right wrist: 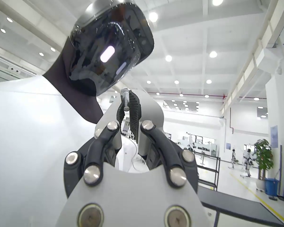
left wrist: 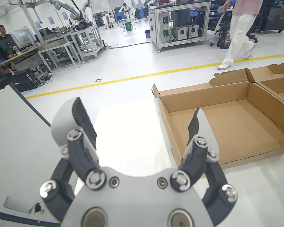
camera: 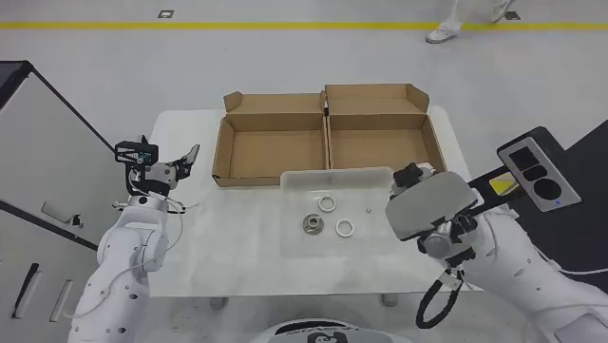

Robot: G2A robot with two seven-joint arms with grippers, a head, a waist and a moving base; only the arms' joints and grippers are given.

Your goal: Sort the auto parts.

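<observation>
My right gripper (right wrist: pixel 129 102) is turned up toward my head, its fingers closed almost together on a small metal pin (right wrist: pixel 126 100). The pin's long axis runs along the fingers, and its bright end pokes just past the fingertips toward my visor.

My left gripper (left wrist: pixel 137 105) hangs over the table's left edge, spread wide with nothing between its ribbed pads (left wrist: pixel 84 121). Just to its right sits the left cardboard box (camera: pixel 271 153), flaps open; the box's near wall stands between the gripper and the box floor. Touching that box on its far side is the right cardboard box (camera: pixel 380 143), also open, and it lies just beyond my right wrist.

Between my two grippers, nearer the right one and just in front of both boxes, a clear tray (camera: pixel 290 183) rests on the white table (camera: pixel 237 243). My right wrist overlaps the tray's right corner in the top view. Lying flat in the tray are one pale ring (camera: pixel 326 203), a second pale ring (camera: pixel 344 229) and a grey flanged part (camera: pixel 311 222), close together but apart.
</observation>
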